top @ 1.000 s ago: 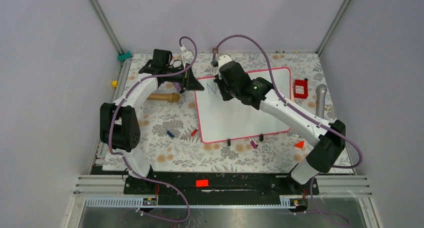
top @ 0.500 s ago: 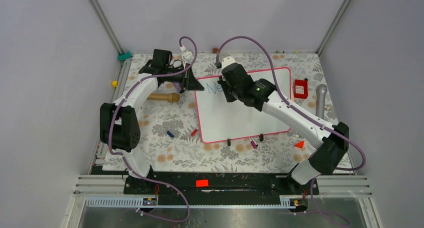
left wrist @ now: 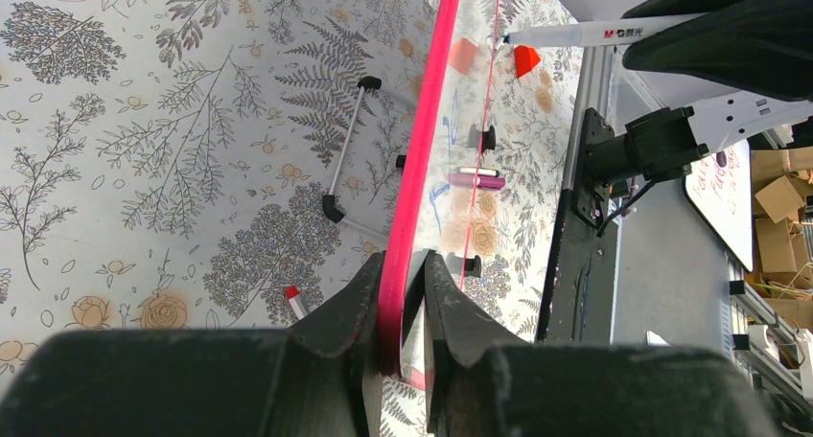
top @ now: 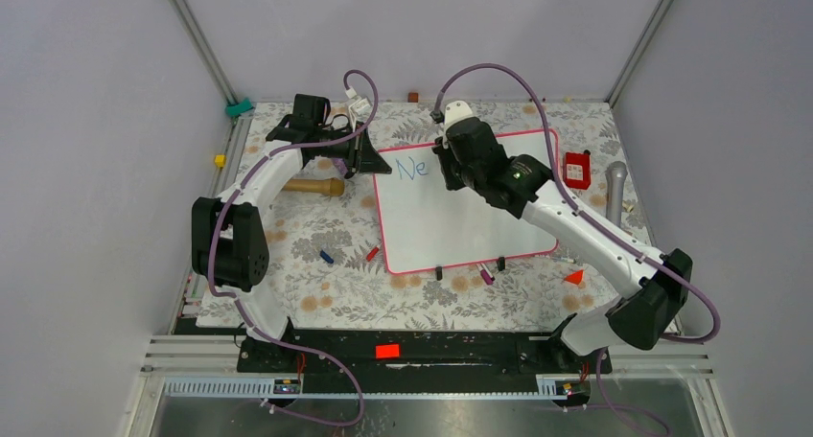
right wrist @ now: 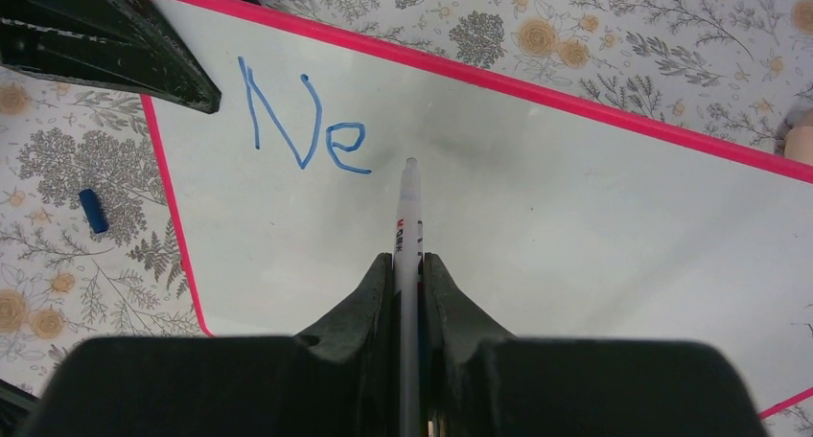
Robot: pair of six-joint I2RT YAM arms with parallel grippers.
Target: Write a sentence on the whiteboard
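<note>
The whiteboard (top: 470,221), white with a pink-red frame, is propped at a slant over the flowered cloth. In blue, the sentence (top: 412,168) reads only "Ne" near the board's far left corner, also seen in the right wrist view as the sentence (right wrist: 305,126). My right gripper (right wrist: 408,262) is shut on a white marker (right wrist: 409,212), its tip lifted off the whiteboard (right wrist: 537,226) just right of the "e". My left gripper (left wrist: 403,264) is shut on the whiteboard (left wrist: 427,130) frame at its far left corner; in the top view the left gripper (top: 369,159) sits at that corner.
A wooden handle (top: 312,185) lies left of the board. A blue cap (top: 326,257) and a red one (top: 372,254) lie near its left edge. Small black clips (top: 439,272) and a purple marker (top: 486,276) sit along its near edge. A red box (top: 576,170) and grey microphone (top: 615,190) lie right.
The right gripper has moved rightward along the board's far edge with the marker. An "e" has appeared after the "N". The left arm has not moved.
</note>
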